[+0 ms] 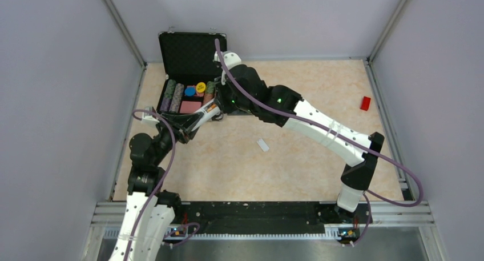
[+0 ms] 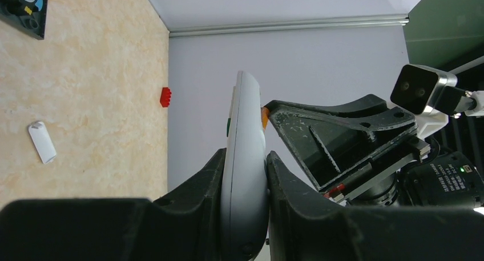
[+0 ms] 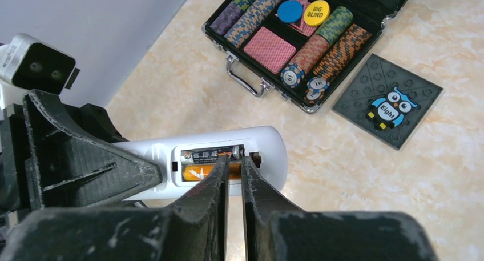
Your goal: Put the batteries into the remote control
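Observation:
My left gripper (image 2: 246, 155) is shut on the white remote control (image 2: 245, 118) and holds it above the table with its back turned to the right wrist camera. In the right wrist view the remote control (image 3: 268, 152) has its compartment uncovered, with a dark battery (image 3: 208, 155) lying above an orange battery (image 3: 197, 172) inside. My right gripper (image 3: 235, 158) has its tips at the compartment's right end, the jaws almost together with nothing between them. From above, both grippers meet in front of the case: the left (image 1: 197, 119), the right (image 1: 222, 98).
An open black case of poker chips (image 1: 191, 72) stands at the back left. A dark owl tile (image 3: 388, 101) lies beside it. A small white cover piece (image 1: 262, 145) lies mid-table. A red block (image 1: 365, 103) sits near the right wall.

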You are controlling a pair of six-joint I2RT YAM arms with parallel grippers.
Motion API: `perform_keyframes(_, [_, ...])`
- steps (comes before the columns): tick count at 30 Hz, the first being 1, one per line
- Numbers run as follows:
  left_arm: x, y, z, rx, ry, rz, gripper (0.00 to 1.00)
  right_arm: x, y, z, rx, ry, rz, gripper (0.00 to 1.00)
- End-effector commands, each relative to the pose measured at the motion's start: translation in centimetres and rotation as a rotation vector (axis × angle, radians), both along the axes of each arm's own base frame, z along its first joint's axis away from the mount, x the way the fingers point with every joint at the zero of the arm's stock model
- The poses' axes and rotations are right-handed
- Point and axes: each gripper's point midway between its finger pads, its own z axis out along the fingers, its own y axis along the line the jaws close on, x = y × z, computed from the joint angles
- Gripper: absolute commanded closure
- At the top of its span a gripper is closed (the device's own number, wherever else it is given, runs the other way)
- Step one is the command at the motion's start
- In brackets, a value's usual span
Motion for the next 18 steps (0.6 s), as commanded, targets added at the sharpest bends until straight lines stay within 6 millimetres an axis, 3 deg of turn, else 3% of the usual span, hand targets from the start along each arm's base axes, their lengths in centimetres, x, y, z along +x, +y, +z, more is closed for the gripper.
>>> perform_keyframes(1, [-1.0, 0.2, 4.8, -0.054, -0.178, 0.004, 1.0, -1.1, 0.6, -2.2, -0.053, 0.039, 0.027, 0.94])
perform_keyframes(5, [-1.0, 0.2, 5.2, -0.07, -0.184, -0.001, 1.0, -1.2, 0.7, -3.2, -0.064, 0.055, 0.033, 1.0])
perform_keyframes(18, [-1.0, 0.5, 5.8, -0.117, -0.185, 0.009, 1.0, -2.6, 1.6, -5.3, -0.128, -0.01, 0.1, 1.0])
